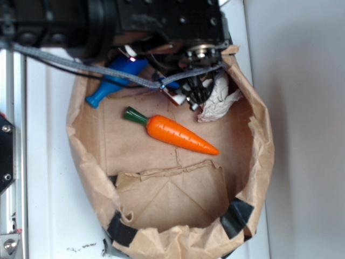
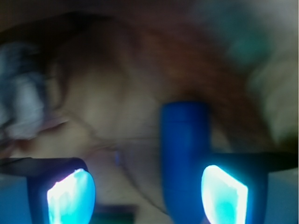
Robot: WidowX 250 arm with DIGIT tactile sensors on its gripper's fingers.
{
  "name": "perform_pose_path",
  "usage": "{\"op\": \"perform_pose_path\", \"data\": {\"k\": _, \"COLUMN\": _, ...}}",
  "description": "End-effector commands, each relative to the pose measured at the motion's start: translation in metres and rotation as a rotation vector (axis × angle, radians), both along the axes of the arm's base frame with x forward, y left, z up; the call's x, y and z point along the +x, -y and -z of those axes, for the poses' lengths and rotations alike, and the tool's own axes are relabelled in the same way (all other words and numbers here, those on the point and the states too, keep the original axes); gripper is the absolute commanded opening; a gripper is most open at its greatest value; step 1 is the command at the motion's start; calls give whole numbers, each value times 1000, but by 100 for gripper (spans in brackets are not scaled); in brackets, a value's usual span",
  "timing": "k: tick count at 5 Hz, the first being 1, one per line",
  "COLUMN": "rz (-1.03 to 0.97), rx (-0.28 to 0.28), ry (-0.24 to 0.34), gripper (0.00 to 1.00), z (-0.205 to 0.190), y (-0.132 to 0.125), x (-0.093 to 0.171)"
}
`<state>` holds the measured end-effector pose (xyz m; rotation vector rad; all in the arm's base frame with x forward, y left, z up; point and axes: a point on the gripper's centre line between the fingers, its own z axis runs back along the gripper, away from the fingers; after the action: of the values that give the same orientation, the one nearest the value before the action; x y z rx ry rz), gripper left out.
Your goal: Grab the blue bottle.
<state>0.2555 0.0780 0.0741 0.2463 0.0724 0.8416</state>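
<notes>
My jaws over the bottle [image 1: 110, 83] in the paper bag [image 1: 259, 145].
My jaws stand spread; in the wrist view the bottle's neck [image 2: 184, 158] runs straight away from me, lying between the 2 pads [image 2: 70, 196] but hard against the right one, carrot [image 1: 180, 135] apart.

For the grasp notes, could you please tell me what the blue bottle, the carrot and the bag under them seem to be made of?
The blue bottle looks like smooth, glossy plastic, uniformly coloured with a soft sheen. The carrot seems to be painted wood or hard plastic, with glossy highlights; which one is unclear. The bag is matte brown paper, creased and crumpled, with black tape at its rim.
</notes>
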Motion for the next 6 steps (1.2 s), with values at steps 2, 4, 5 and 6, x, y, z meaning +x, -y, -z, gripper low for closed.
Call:
{"op": "perform_pose_path", "data": {"k": 2, "rz": -47, "rx": 23, "ry": 42, "gripper": 100, "z": 23, "y": -20, "x": 0}}
{"op": "perform_pose_path", "data": {"k": 4, "rz": 31, "rx": -27, "ry": 74, "gripper": 100, "z": 32, "y": -13, "x": 7}}
{"op": "perform_pose_path", "data": {"k": 5, "rz": 28, "rx": -36, "ry": 103, "gripper": 0, "z": 30, "y": -10, "x": 5}}
{"op": "perform_pose_path", "data": {"k": 6, "rz": 18, "rx": -53, "ry": 108, "gripper": 0, "z": 21, "y": -11, "x": 7}}
